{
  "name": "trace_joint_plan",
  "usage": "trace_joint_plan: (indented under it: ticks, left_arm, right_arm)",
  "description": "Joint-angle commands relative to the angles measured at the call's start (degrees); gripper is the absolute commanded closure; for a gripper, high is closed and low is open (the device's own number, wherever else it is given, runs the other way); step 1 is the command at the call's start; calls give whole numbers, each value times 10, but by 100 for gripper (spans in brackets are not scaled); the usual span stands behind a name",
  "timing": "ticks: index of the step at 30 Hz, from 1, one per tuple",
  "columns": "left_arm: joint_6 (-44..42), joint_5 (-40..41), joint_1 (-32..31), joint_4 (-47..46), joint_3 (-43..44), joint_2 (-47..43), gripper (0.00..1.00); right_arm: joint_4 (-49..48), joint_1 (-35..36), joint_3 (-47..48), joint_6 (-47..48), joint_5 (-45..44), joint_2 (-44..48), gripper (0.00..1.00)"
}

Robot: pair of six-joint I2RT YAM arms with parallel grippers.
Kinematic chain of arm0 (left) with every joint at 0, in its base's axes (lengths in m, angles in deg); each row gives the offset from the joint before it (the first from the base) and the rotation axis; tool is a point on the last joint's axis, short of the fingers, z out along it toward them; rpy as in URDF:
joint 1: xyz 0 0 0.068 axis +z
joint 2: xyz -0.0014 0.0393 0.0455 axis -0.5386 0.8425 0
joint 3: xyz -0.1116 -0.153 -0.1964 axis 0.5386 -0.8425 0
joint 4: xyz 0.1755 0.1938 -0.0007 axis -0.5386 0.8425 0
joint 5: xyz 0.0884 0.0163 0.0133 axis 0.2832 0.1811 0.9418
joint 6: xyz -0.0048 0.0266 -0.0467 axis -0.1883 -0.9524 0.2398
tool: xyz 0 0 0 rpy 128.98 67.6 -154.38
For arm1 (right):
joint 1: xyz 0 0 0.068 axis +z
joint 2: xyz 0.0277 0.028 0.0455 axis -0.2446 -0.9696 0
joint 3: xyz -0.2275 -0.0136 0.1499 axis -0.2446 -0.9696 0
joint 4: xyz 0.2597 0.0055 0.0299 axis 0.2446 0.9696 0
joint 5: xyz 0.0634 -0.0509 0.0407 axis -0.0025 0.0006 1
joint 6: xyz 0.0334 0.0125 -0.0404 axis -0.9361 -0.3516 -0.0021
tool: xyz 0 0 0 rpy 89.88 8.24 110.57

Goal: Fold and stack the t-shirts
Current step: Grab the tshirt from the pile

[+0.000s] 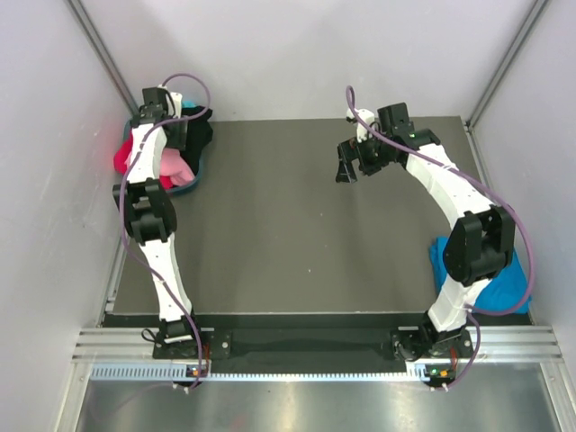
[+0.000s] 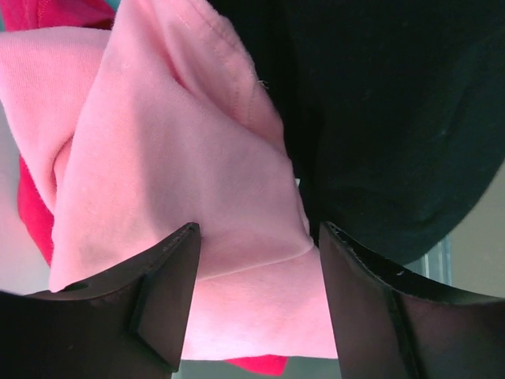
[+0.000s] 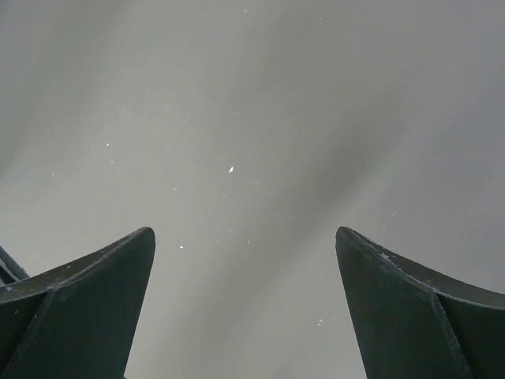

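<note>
A heap of t-shirts lies at the table's far left: a light pink one [image 1: 176, 167] [image 2: 173, 158], a red one [image 1: 120, 158] [image 2: 30, 215], a black one [image 1: 200, 135] [image 2: 394, 118] and a strip of teal [image 1: 203, 167]. My left gripper [image 1: 183, 135] [image 2: 260, 229] is down in this heap, its fingers closing on a thick bunch of the pink t-shirt beside the black one. Far to the right, my right gripper [image 1: 347, 167] [image 3: 245, 233] hangs open above the bare table [image 3: 237, 118]. A bright blue t-shirt [image 1: 504, 288] lies at the near right, partly hidden by the right arm.
The dark grey table [image 1: 288, 234] is walled in by white panels on the left, back and right. A metal rail [image 1: 306, 346] runs along the near edge, where both arm bases are bolted.
</note>
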Motion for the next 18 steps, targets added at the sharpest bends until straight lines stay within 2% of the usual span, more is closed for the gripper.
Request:
trace_joint_plan:
  ticks: [1,15,16,18]
  left_arm:
    - [-17,22,1,-22,9,-2,36]
    - [-35,24,-6,-19,-24,-12,53]
    - [-38,23,-6,-17,-24,-12,56]
    - [-38,23,-7,-19,-25,-12,72]
  right_arm:
    - [-12,4,0,12,13,32,4]
    - [-15,4,1,8,28,21,5]
    - [-15,5,1,8,28,20,5]
    - [-17,5,1,8,29,20,5]
